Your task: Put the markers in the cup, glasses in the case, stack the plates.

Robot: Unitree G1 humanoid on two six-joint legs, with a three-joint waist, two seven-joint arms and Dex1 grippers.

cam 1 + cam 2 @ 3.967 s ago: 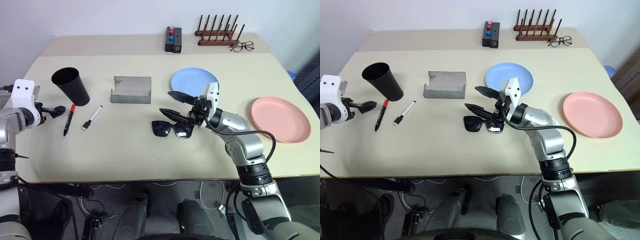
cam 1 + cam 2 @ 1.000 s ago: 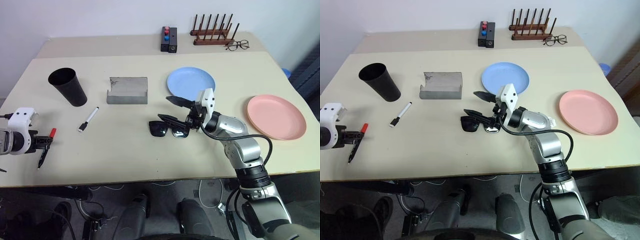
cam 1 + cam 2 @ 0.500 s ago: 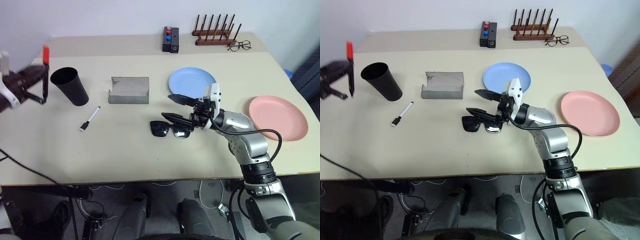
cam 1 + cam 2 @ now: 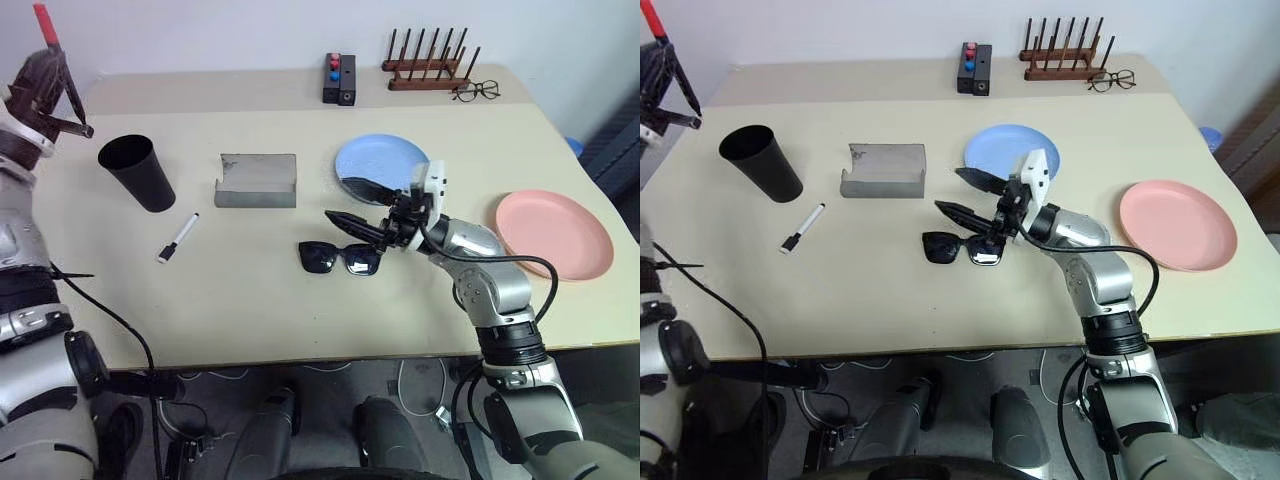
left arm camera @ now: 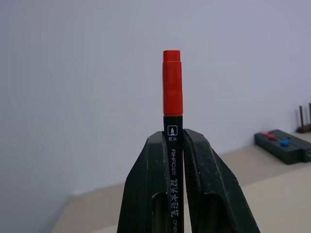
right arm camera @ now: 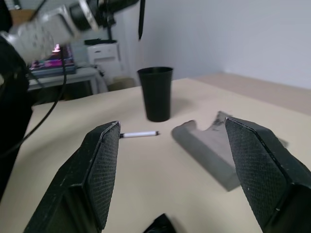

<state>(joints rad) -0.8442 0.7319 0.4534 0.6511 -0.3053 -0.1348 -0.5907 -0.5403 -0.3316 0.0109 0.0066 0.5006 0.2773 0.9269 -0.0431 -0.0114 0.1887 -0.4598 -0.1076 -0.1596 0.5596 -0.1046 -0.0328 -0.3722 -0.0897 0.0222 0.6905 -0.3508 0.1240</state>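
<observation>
My left gripper (image 4: pixel 47 72) is raised at the far left, above and left of the black cup (image 4: pixel 137 172). It is shut on the red-capped marker (image 5: pixel 173 97), which stands cap up. The white marker (image 4: pixel 178 238) lies on the table in front of the cup. The grey case (image 4: pixel 256 181) sits open mid-table. My right gripper (image 4: pixel 337 197) is open, just above and behind the black sunglasses (image 4: pixel 340 258), with nothing between its fingers. The blue plate (image 4: pixel 372 155) lies behind it, and the pink plate (image 4: pixel 554 235) is at the right.
At the back of the table stand a black block with red and blue tops (image 4: pixel 339 78) and a wooden rack (image 4: pixel 427 65). Wire-rimmed eyeglasses (image 4: pixel 478 92) lie beside the rack. The table's left edge runs close to the cup.
My left gripper has risen from low at the table's left side to high beside the cup, turning the red-capped marker upright. The right gripper has barely moved.
</observation>
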